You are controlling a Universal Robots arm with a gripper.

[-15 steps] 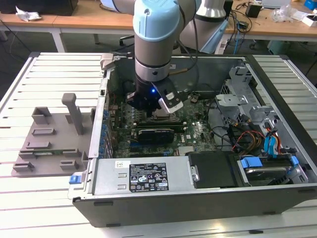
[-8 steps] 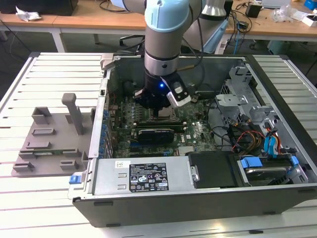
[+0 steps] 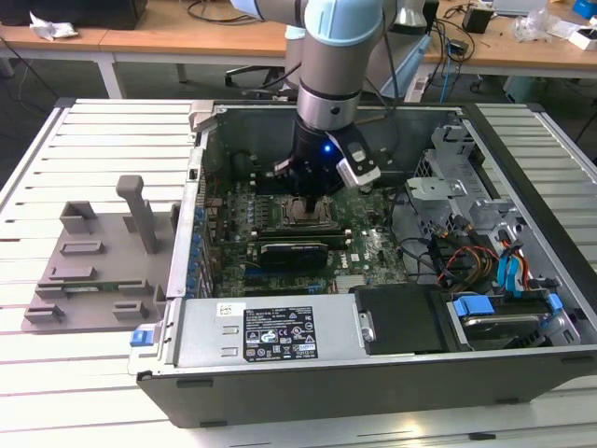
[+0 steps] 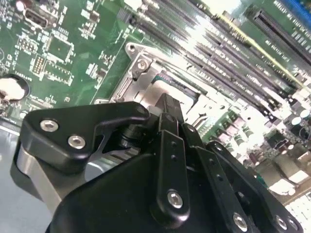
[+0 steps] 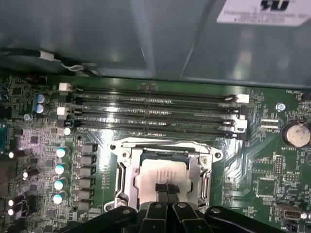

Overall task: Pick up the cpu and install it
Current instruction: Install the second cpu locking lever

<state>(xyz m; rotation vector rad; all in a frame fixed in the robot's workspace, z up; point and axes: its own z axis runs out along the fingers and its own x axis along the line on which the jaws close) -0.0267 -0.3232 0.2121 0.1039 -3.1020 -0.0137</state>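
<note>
The cpu (image 5: 163,174) is a silver-grey square lying flat inside the metal socket frame (image 5: 124,170) on the green motherboard. My gripper (image 5: 166,188) is straight over it. Its black fingertips are together at the middle of the chip's top, not around its edges. I cannot tell whether they touch it. In the second wrist view the black fingers (image 4: 167,114) hang over the cpu (image 4: 165,90), hiding part of it. In the exterior view the gripper (image 3: 308,198) is down inside the open computer case (image 3: 373,373), above the socket frame (image 3: 306,215).
Memory slots (image 5: 155,109) run alongside the socket. A long black card (image 3: 294,250) lies just in front of it. Drive cages and cables (image 3: 485,261) fill the case on the exterior view's right. A grey fixture plate (image 3: 93,261) sits on the slatted table at that view's left.
</note>
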